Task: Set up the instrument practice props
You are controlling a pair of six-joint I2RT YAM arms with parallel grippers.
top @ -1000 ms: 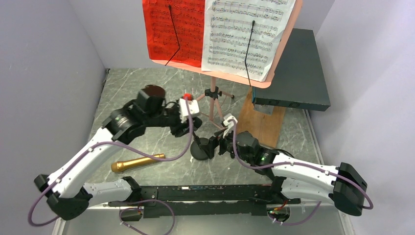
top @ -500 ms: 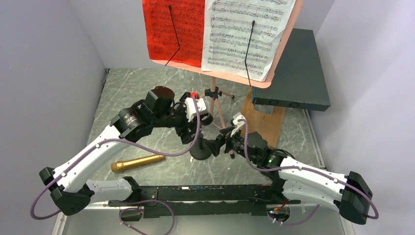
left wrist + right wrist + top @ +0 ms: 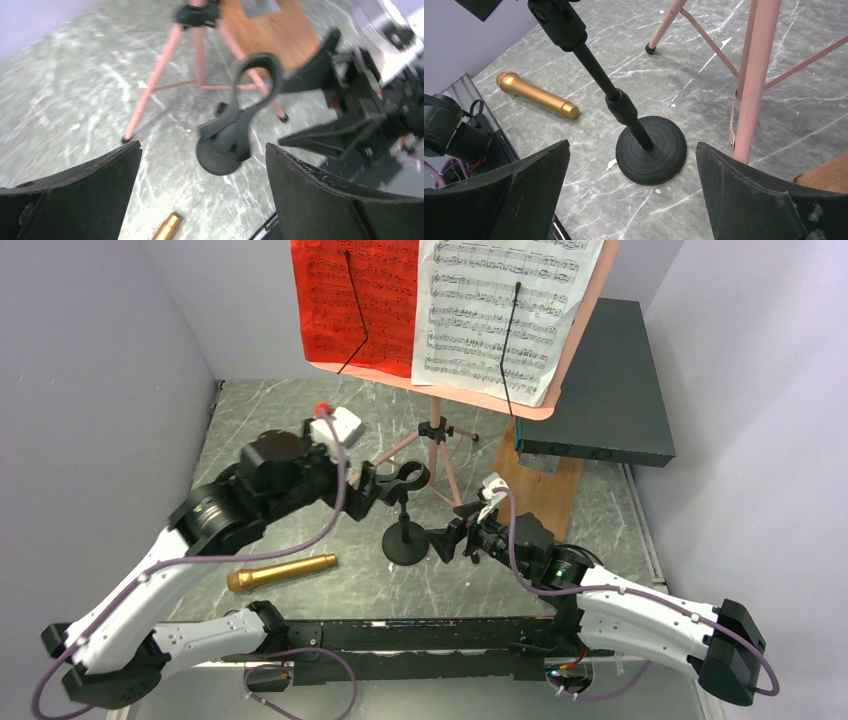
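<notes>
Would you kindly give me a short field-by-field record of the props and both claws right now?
mic stand: upright, clip empty
microphone: lying flat, left of the mic stand
music stand: standing, red sheet and white sheet on it
left claw: open, holding nothing
right claw: open, facing the mic stand base

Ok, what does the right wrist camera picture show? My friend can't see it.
A small black mic stand stands on a grey marble table, between the open fingers of the right claw. A gold microphone lies to its left; pink tripod legs rise on the right.
</notes>
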